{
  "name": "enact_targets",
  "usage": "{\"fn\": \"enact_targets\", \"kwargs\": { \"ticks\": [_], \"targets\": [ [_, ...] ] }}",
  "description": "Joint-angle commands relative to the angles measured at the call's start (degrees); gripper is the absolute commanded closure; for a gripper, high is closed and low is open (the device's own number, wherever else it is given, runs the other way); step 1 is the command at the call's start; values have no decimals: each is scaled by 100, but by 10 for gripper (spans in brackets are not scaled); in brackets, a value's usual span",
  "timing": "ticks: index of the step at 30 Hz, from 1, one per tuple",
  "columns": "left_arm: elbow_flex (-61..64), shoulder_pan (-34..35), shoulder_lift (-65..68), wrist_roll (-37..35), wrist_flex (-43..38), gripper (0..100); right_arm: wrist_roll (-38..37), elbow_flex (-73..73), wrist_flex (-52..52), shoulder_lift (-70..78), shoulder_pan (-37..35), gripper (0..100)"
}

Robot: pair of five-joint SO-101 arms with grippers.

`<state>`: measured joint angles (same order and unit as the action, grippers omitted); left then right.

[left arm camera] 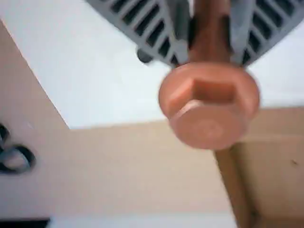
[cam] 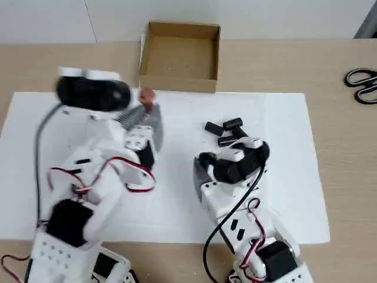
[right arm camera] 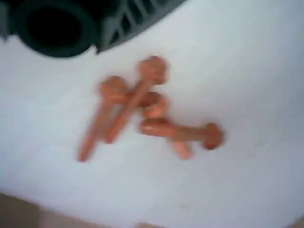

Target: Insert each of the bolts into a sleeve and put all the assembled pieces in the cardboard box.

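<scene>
Misalignment looks likeliest, since the left gripper (left arm camera: pixel 209 45) clamps a bolt (left arm camera: pixel 209 107) by its shank just near the cardboard box (cam: pixel 178 84), well apart from the sleeve (right arm camera: pixel 53 27) held by the right gripper (cam: pixel 202 168) above loose bolts (right arm camera: pixel 142 109).

The bolt (left arm camera: pixel 209 107) looks matt plastic, the box (cam: pixel 178 83) plain cardboard.
</scene>
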<state>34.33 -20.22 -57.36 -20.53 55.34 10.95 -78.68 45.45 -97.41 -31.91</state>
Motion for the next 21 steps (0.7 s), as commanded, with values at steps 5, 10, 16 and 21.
{"fn": "enact_targets", "kwargs": {
  "ticks": [5, 10, 16, 21],
  "targets": [
    [734, -703, -193, -18, -862, 995, -281, 35, -127, -92, -312, 995],
    [813, -932, -202, -35, -853, 995, -431, -62, -145, -92, -470, 995],
    [831, -1073, -202, -44, -695, 995, -448, -202, -154, -92, -479, 995],
    [831, -1187, -193, -44, -668, 995, -448, -202, -163, -92, -532, 995]
  ]
}}
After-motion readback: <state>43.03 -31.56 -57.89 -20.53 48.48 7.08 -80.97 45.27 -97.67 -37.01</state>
